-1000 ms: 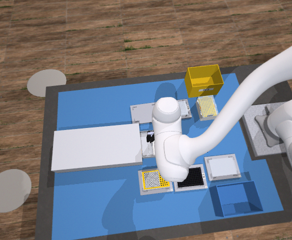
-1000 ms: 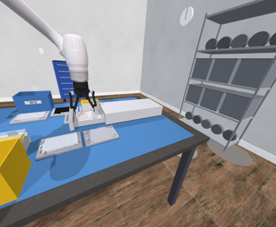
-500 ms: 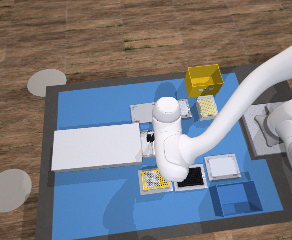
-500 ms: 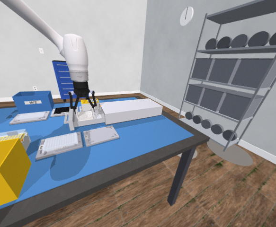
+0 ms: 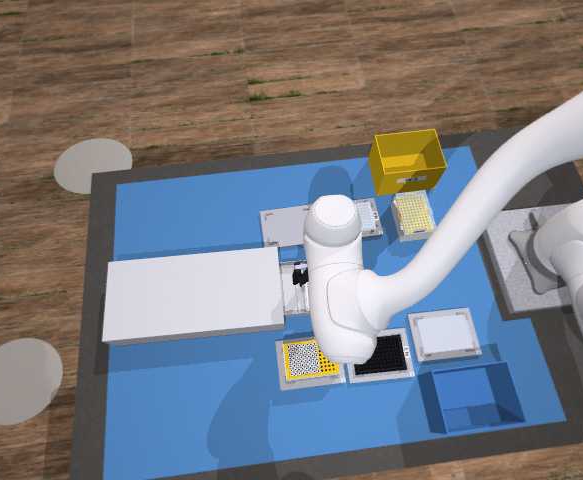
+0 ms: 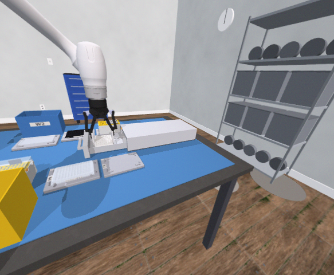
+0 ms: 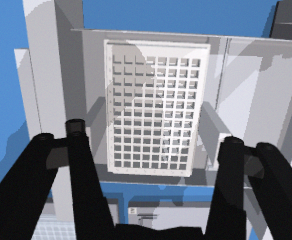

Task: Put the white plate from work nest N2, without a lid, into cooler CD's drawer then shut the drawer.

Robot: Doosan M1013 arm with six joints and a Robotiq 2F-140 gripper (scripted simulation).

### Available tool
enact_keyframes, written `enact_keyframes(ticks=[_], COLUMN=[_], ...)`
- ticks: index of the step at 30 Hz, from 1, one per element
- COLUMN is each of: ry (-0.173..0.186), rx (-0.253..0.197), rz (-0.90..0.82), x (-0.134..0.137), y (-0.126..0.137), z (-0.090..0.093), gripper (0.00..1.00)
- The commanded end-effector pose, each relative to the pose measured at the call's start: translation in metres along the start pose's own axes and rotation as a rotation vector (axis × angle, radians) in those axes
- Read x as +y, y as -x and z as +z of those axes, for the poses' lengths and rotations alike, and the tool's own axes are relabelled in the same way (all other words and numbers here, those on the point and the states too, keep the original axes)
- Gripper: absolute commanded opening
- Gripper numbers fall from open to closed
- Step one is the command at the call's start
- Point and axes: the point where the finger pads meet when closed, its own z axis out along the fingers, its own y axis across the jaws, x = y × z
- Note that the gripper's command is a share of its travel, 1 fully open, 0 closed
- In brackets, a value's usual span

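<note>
The cooler CD [image 5: 193,294] is a long white box, and its drawer [image 6: 101,146] stands pulled out at the right end of the housing in the top view. My gripper [image 7: 152,112] points straight down over the drawer and is shut on the white plate [image 7: 156,107], a lidless well plate. The plate lies level between the drawer's walls, with its long side across the drawer. I cannot tell whether it touches the floor. In the exterior view the gripper [image 6: 99,130] stands low in the drawer. The arm hides most of the drawer in the top view.
An empty grey nest [image 5: 286,225] and a white plate in its nest [image 5: 366,215] lie behind the drawer. The tip box [image 5: 413,214] and the yellow bin [image 5: 406,161] stand further back. In front are a yellow-rimmed plate [image 5: 309,359], a black plate [image 5: 381,355], a lidded plate [image 5: 444,334] and the blue bin [image 5: 475,395].
</note>
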Motion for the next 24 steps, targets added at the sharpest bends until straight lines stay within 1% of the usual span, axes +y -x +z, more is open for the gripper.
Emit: enact_keyframes(ticks=[1, 24], ry=[0.0, 0.0], rx=[0.0, 0.0], rz=[0.0, 0.0], x=[0.0, 0.0], y=[0.0, 0.0], z=[0.0007, 0.0077], gripper=[0.0, 0.0])
